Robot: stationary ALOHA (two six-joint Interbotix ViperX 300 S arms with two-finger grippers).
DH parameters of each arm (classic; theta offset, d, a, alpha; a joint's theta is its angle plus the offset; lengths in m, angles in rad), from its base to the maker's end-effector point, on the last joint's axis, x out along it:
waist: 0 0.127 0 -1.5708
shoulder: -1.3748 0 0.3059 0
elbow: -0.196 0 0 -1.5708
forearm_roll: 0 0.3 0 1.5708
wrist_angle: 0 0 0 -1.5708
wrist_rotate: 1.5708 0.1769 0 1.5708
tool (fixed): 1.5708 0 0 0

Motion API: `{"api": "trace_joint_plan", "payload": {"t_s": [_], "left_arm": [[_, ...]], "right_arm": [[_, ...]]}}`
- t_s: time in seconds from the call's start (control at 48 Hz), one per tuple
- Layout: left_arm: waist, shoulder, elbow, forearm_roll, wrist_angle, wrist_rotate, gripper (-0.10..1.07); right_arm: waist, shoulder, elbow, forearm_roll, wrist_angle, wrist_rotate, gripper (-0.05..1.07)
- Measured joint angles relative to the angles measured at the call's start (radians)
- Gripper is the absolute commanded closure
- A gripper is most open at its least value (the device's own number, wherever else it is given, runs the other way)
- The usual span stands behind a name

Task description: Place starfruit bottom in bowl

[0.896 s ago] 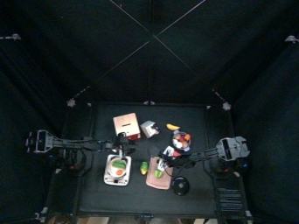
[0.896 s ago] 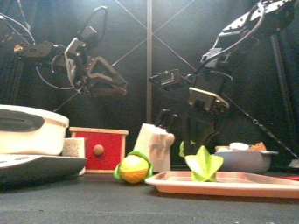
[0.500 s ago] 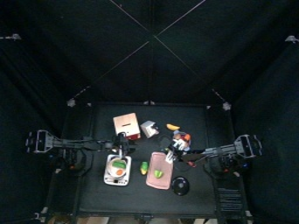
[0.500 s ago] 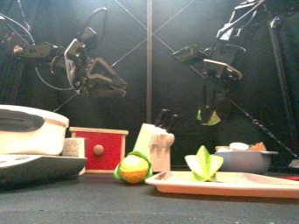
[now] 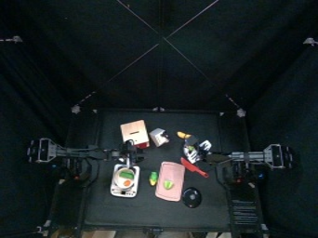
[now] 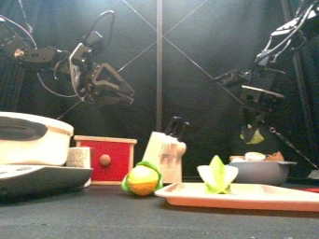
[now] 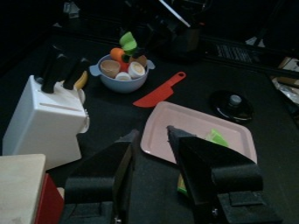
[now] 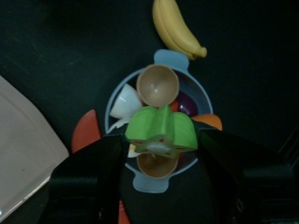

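Observation:
My right gripper (image 8: 162,147) is shut on a green starfruit piece (image 8: 160,130) and holds it straight above the blue-grey bowl (image 8: 149,179). The bowl holds several toy foods. In the front view the piece (image 6: 253,135) hangs a little above the bowl (image 6: 264,171) at the right. The left wrist view shows the piece (image 7: 126,39) over the bowl (image 7: 121,84). A second green starfruit part (image 6: 217,175) stands on the pink tray (image 6: 249,196). My left gripper (image 7: 147,166) is open and empty, raised at the left (image 6: 110,86).
A yellow banana (image 8: 177,28) lies beyond the bowl. A red knife (image 7: 162,89) and a black lid (image 7: 237,102) lie beside the tray. A white knife block (image 6: 163,149), a red box (image 6: 104,154) and a white appliance (image 6: 32,138) stand at the left.
My right gripper has lifted the starfruit piece off the tray, carried it right and brought it over the bowl. The left arm has not moved.

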Motion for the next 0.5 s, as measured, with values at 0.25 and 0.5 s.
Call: {"api": "trace_joint_plan", "payload": {"t_s": [0.25, 0.5], "left_arm": [[0.000, 0.000, 0.000, 0.000, 0.000, 0.000, 0.23], [-0.002, 0.002, 0.000, 0.000, 0.000, 0.000, 0.23]], "right_arm": [[-0.051, -0.018, 0.055, 0.043, -0.092, 0.000, 0.30], [-0.067, -0.020, 0.060, 0.040, -0.101, 0.002, 0.21]]}}
